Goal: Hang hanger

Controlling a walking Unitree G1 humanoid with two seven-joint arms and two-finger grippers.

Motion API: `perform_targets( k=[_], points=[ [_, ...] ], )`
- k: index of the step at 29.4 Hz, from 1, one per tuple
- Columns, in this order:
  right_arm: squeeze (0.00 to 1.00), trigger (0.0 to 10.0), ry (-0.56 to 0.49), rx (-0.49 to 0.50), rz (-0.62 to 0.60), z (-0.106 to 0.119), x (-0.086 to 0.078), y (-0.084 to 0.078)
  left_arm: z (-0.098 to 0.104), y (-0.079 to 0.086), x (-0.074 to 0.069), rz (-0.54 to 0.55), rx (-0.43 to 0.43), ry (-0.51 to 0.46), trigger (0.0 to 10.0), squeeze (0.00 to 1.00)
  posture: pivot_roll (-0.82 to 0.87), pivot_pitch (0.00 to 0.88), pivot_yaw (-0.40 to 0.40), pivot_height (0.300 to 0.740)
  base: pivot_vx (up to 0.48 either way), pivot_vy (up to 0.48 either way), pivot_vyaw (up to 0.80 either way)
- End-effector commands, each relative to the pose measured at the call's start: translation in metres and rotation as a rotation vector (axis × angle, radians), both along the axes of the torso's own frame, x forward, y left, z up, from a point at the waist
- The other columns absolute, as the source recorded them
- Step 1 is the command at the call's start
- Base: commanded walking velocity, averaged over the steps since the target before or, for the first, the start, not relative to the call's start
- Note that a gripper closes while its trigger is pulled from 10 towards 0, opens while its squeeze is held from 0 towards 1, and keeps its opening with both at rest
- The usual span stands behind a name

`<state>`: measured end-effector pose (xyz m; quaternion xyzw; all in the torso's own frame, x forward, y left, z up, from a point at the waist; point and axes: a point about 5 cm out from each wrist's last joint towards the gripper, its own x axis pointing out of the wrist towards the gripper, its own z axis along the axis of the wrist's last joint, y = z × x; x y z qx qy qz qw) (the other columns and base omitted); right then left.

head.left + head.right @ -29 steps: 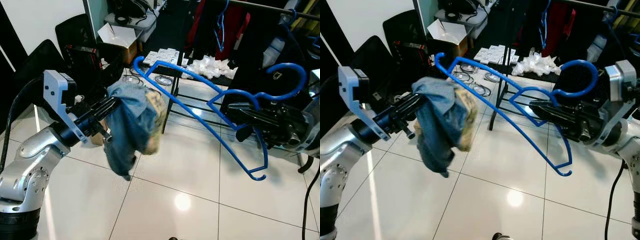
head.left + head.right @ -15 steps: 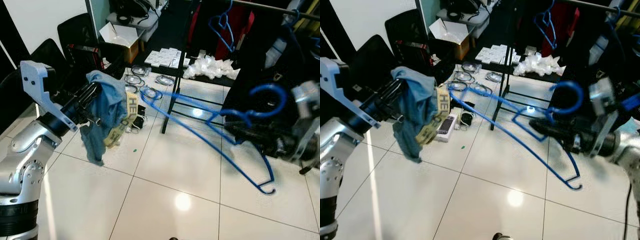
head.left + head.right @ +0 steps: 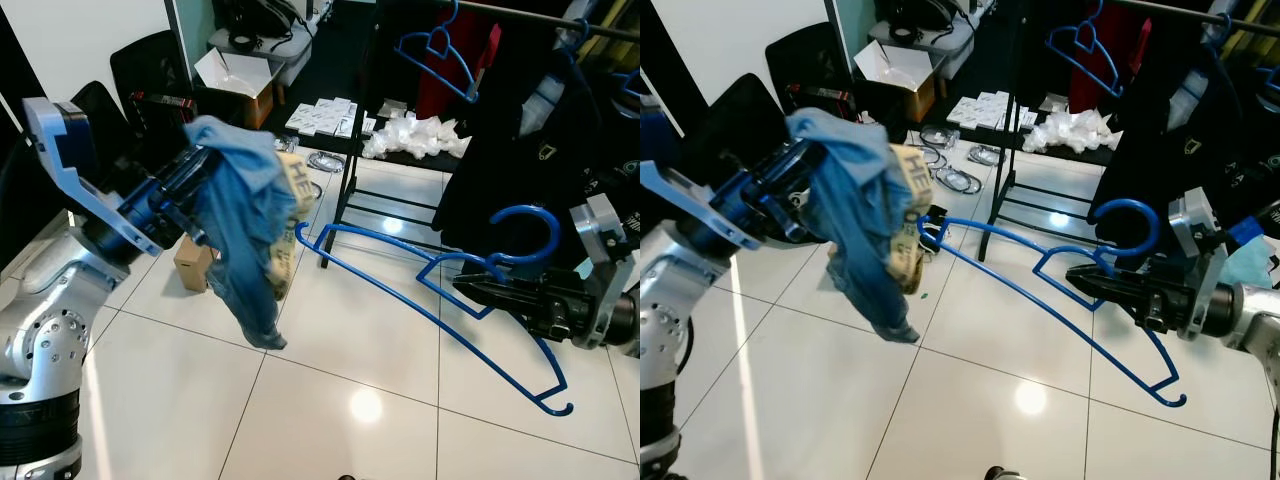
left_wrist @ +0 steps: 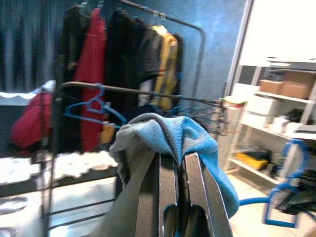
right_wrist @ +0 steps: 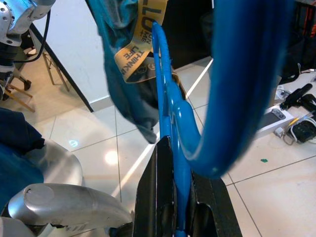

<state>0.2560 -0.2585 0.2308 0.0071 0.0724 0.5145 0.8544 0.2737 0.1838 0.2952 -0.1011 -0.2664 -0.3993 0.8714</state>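
The right gripper (image 3: pixel 470 292) squeezes the big blue plastic hanger (image 3: pixel 430 305), whose long bar points left toward the crumpled blue cloth (image 3: pixel 245 225) pinched in the left gripper (image 4: pixel 175 163), just beside its tip.

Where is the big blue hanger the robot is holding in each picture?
Left eye view: the blue hanger stretches across the middle right, gripped by the right gripper.
Right eye view: it runs from the centre to the lower right.
Left wrist view: its hook shows at the lower right edge.
Right wrist view: it rises between the black fingers.
Shared landmark: the blue garment held by the left gripper.
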Motion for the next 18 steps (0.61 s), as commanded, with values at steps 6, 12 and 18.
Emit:
perform_targets(
  k=[6,12,18],
  points=[
    [0.00,10.0,-0.029,-0.020,0.030,0.004,-0.002,0.004,0.003,-0.006,-0.006,-0.075,-0.009,-0.018,10.0,0.00,-0.04,0.148,0.000,0.740,0.000,0.000,0.00],
    [0.00,10.0,0.012,-0.068,0.003,-0.003,-0.004,-0.005,0.007,-0.003,-0.010,-0.100,-0.004,-0.019,10.0,0.00,-0.03,0.150,-0.004,0.740,0.000,0.000,0.00],
    [0.00,10.0,0.002,-0.074,-0.024,0.000,-0.004,-0.012,0.007,-0.006,-0.012,-0.133,0.007,-0.022,10.0,0.00,-0.04,0.149,-0.002,0.740,0.000,0.000,0.00]
  ],
)
